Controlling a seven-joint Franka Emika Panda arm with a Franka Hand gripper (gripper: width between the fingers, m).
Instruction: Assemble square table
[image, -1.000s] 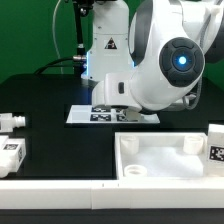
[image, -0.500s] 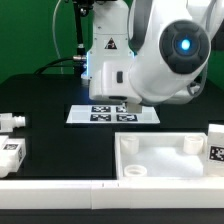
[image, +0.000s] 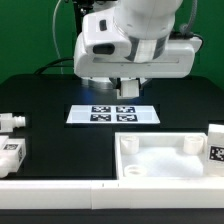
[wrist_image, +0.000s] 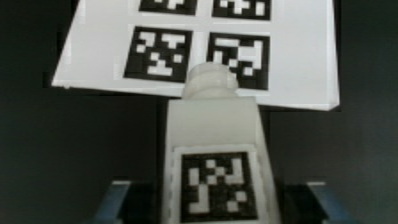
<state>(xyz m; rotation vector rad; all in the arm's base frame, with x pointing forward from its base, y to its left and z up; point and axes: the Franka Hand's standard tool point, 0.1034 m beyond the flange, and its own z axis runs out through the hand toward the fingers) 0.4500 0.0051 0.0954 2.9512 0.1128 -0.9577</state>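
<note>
A short white plastic leg (wrist_image: 217, 120) is held in the claw (wrist_image: 217, 196). The claw is closed narrow on it, with one grey finger (wrist_image: 121, 195) seen on each side. A black-and-white square tag (wrist_image: 217, 178) is stuck on the leg near the claw. Only little black and white blocks are shown on the tag.

The leg is held up in the air over the thin flat white marker board (wrist_image: 98, 60), where more such tags are printed.

In the exterior view, the claw (image: 127, 89) hangs above the marker board (image: 78, 115) on the black table (image: 45, 95). The white plastic square tray-like table top (image: 165, 160), with its raised rim, lies at the front, toward the exterior view's right. A tagged white leg (image: 215, 145) is seen at its right edge. One small white leg (image: 10, 122) and another tagged white leg (image: 10, 155) lie at the exterior view's left. A long white bar (image: 90, 190) lies along the front.
</note>
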